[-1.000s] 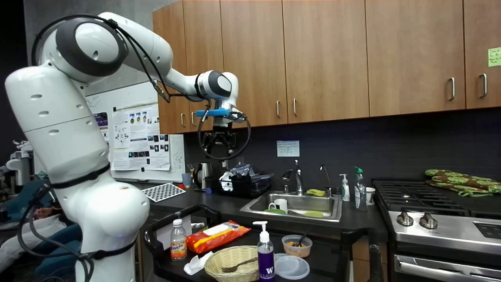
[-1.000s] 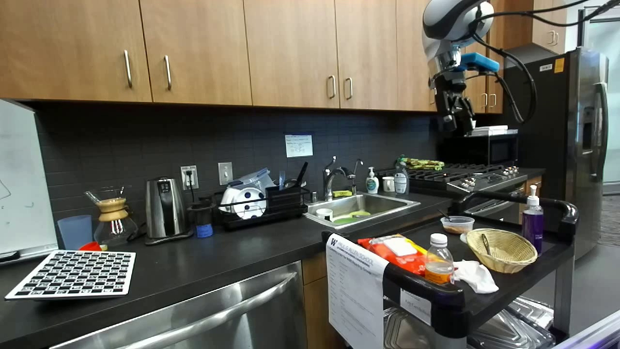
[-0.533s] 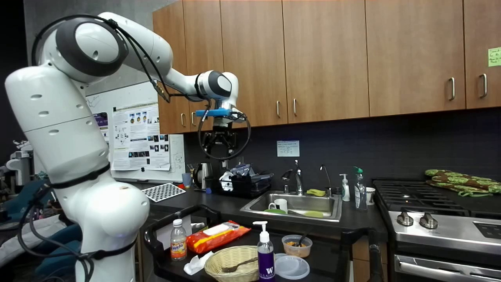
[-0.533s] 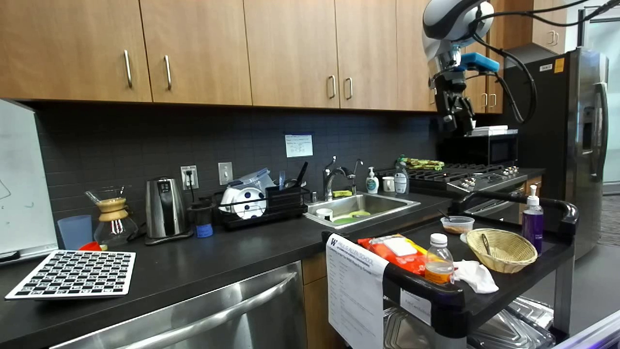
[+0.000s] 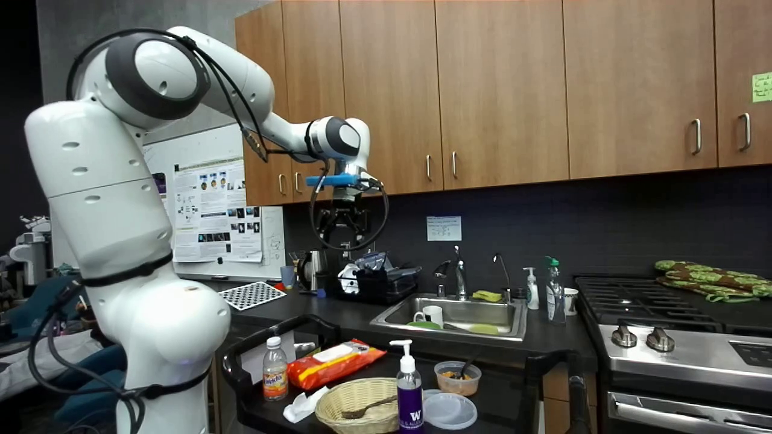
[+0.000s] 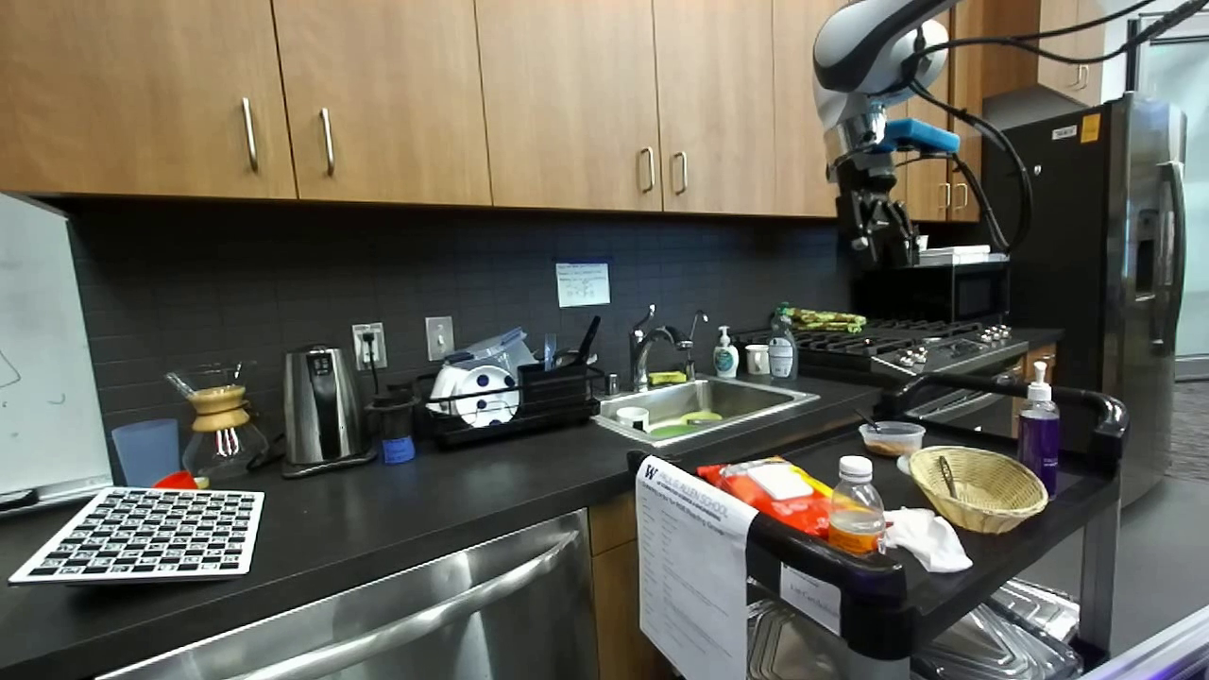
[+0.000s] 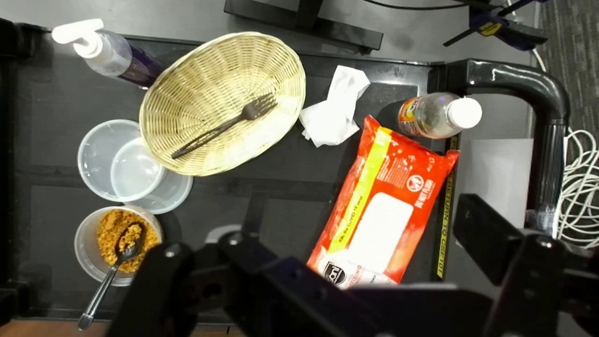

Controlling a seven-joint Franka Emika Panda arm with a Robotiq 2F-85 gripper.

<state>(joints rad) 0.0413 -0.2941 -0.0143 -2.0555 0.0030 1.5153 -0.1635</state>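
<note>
My gripper (image 7: 367, 215) is open and empty, with its two black fingers wide apart in the wrist view. It hangs high above a black cart (image 7: 295, 173) in both exterior views (image 5: 344, 241) (image 6: 883, 253). Between the fingers, well below, lies a red wipes pack (image 7: 407, 182) with a white label. A juice bottle (image 7: 433, 114) stands by the pack's far end, and a crumpled white tissue (image 7: 334, 110) lies beside it. A wicker basket (image 7: 187, 103) holds a dark fork (image 7: 224, 126). A clear tub (image 7: 86, 238) holds orange food and a black spoon (image 7: 105, 290).
A purple pump bottle (image 7: 112, 56) and clear plastic lids (image 7: 98, 159) are also on the cart. The cart has raised black handles (image 7: 514, 79). Behind it are a counter with a sink (image 5: 512, 331), a dish rack (image 6: 557, 416) and a stove (image 5: 651, 325), under wooden cabinets (image 5: 500, 90).
The arm is still until half a second ago, then moves slightly. The gripper is now a little lower, shifted right in an exterior view and left in an exterior view. Cart objects stay put.
</note>
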